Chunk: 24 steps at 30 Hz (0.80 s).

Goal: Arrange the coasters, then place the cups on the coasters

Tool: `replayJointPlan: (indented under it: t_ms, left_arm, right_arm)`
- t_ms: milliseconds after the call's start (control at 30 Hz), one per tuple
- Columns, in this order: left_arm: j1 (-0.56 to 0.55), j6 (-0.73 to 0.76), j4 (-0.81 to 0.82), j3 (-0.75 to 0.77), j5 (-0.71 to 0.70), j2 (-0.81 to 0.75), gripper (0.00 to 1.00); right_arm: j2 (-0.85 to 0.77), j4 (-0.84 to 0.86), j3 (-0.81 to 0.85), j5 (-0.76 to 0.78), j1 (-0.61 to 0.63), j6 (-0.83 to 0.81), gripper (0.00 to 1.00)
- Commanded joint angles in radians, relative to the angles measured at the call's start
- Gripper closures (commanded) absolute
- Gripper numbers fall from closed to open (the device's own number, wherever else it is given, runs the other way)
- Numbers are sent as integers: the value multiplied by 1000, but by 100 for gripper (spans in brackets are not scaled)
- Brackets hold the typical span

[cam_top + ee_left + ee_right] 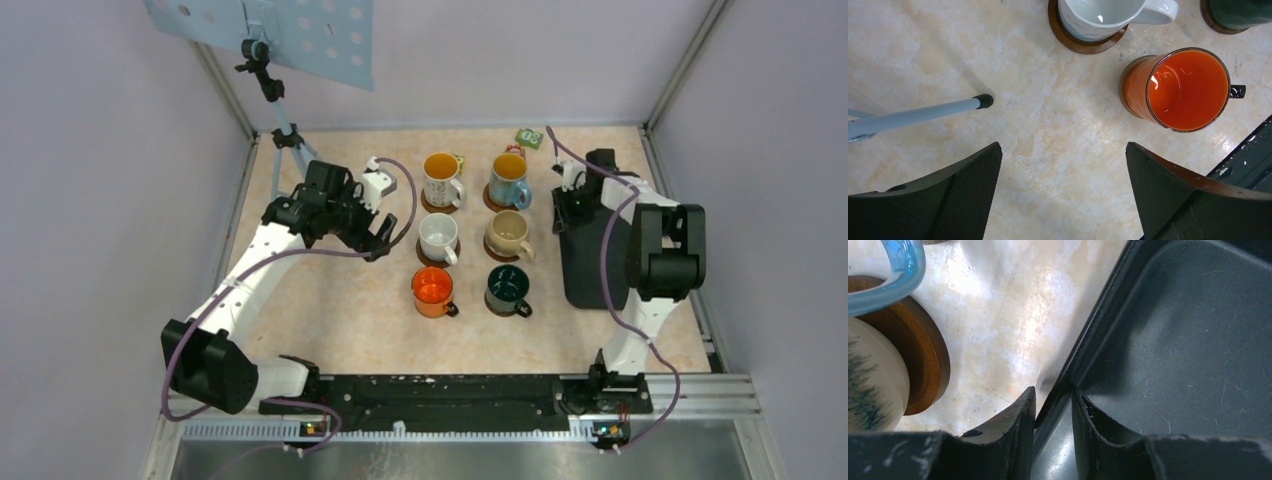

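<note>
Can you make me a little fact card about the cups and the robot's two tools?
cups: six, in two columns of three
far row: white patterned cup, light blue cup
middle row: white cup, beige cup
near row: orange cup, dark green cup
coasters: brown discs under five cups; hard to tell under the orange cup
left tool: open, empty, above the table near the orange cup
right tool: pinching the rim of the black tray
</note>
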Motion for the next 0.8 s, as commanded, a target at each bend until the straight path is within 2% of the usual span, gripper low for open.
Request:
replayJointPlan:
  t_ms: [0,133,233,400,533,600,633,767]
  left_arm:
    - [-2,1,37,-5,-5,1,1]
    - [-1,-3,39,-4,-6,6,1]
    - [-1,-5,39,-3,-4,7,1]
    - [-2,-30,41,17,-20,8,1]
    - [0,-95,57,53,-57,-10,1]
    - [1,-119,77,64,-70,-27,1]
    - [0,-127,88,68,-82,-33,1]
    - [0,-144,100,86,-141,-23,1]
  right_arm:
    - [47,43,45,-44,15,10,71]
    - [50,37,63,-43,18,13,71]
    - [38,18,75,-41,18,7,67]
    - [-61,-30,85,-43,18,-14,49]
    - [-170,-97,100,-54,15,-32,26]
    - [-230,-129,100,-64,15,-36,21]
    - [-263,-144,98,-74,15,-38,16]
    - [-398,-204,66,-132,15,-34,13]
